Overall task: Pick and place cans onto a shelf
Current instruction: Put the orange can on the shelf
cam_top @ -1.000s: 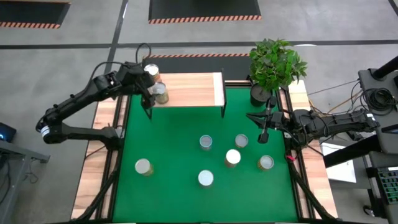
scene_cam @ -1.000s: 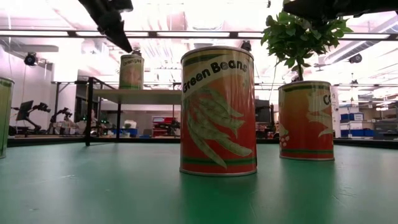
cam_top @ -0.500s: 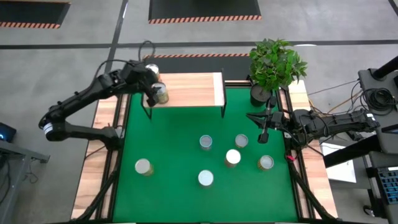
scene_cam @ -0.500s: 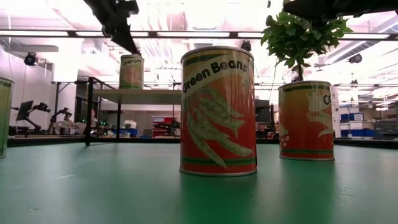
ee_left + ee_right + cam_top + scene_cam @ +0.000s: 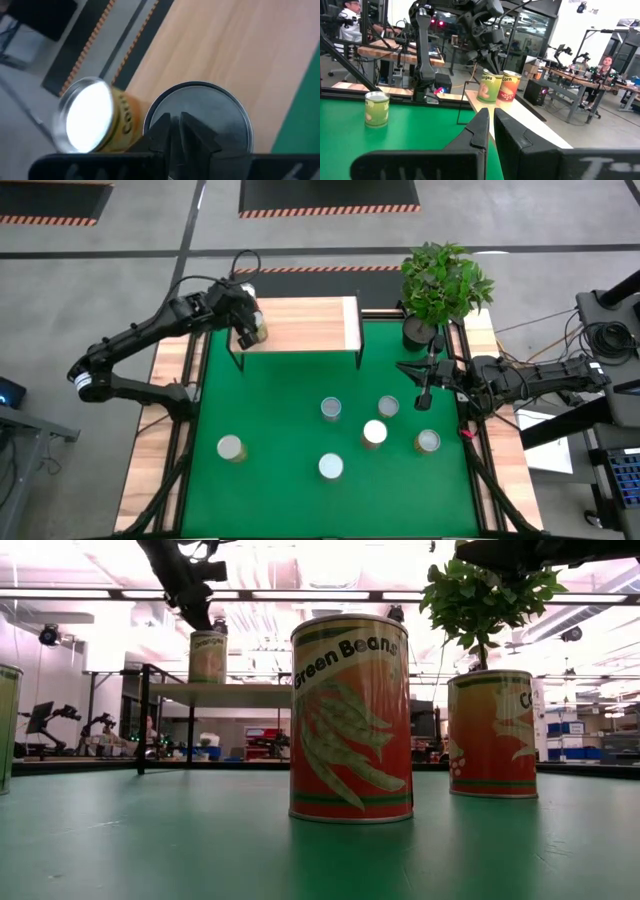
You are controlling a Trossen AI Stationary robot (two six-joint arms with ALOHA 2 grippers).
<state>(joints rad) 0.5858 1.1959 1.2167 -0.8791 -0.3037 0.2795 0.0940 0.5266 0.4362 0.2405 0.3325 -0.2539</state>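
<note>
High view: left gripper (image 5: 246, 315) over shelf (image 5: 305, 323) left end, above two cans (image 5: 256, 330); six cans (image 5: 331, 409) on mat (image 5: 290, 420). Right gripper (image 5: 424, 396) waits near plant (image 5: 443, 280).
Left wrist: fingers (image 5: 161, 131) nearly together above a can top, holding nothing.
Right wrist: fingers (image 5: 480, 131) narrow, nothing held.

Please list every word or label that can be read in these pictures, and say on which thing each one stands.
"Green Beans": on the nearest can in the low view.
"Corn": on the orange can on the shelf, right wrist view.
A "C" alone: on the can at the right, low view; rest cut off.
Green shelf can: lettering too blurred to read.
</note>
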